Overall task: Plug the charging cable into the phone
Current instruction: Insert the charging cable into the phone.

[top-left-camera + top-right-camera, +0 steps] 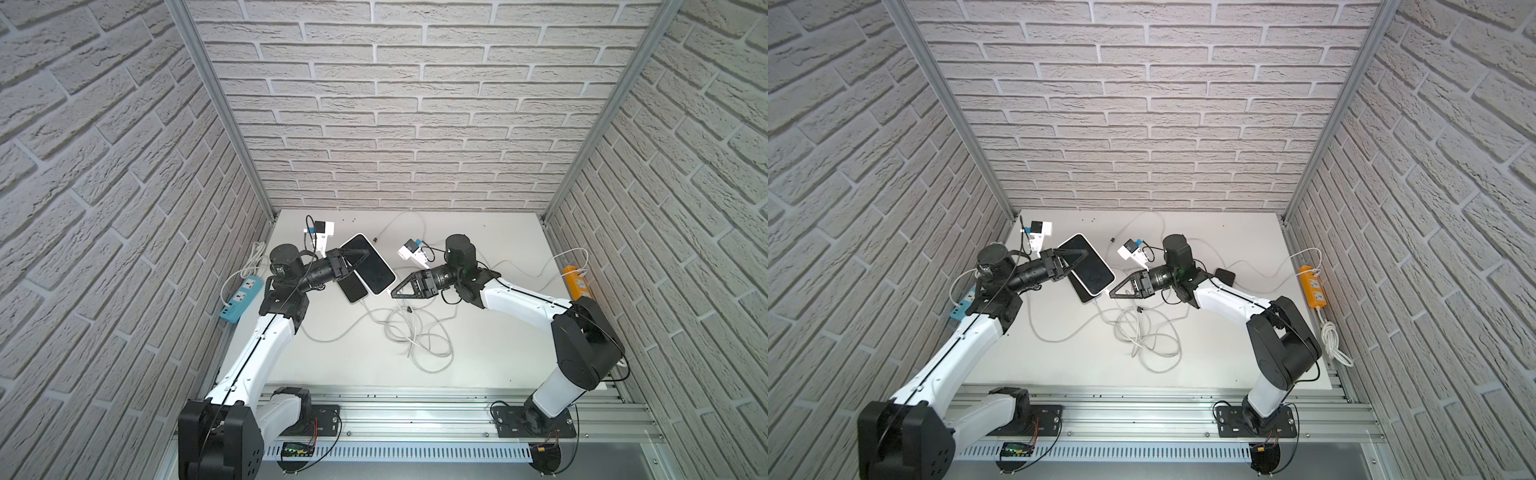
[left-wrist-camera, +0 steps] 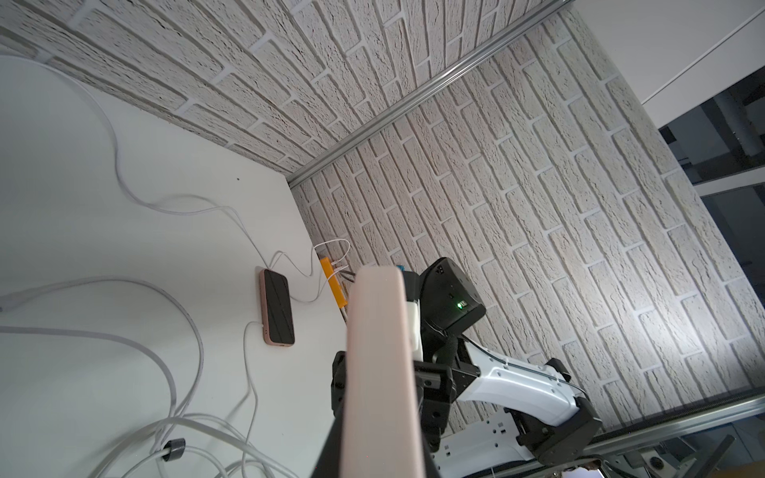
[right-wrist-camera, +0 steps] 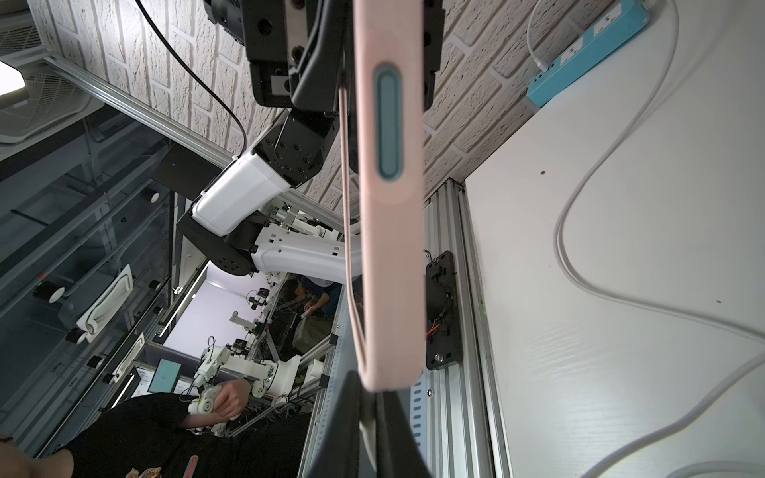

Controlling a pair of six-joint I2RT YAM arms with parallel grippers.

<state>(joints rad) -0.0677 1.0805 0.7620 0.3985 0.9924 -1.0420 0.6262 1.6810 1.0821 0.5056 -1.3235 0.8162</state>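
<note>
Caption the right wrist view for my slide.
Pink-cased phone clamped edge-on by the left gripper, the shut right gripper at its end.

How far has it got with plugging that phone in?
Done: the left end effector holds the pink-cased phone up off the white table. In hand: the closed right end effector has its tip at the phone's lower end, where a white charging cable arrives. Left: I can't tell whether the plug is seated; if not, it probably needs pushing in, then both let go.
</note>
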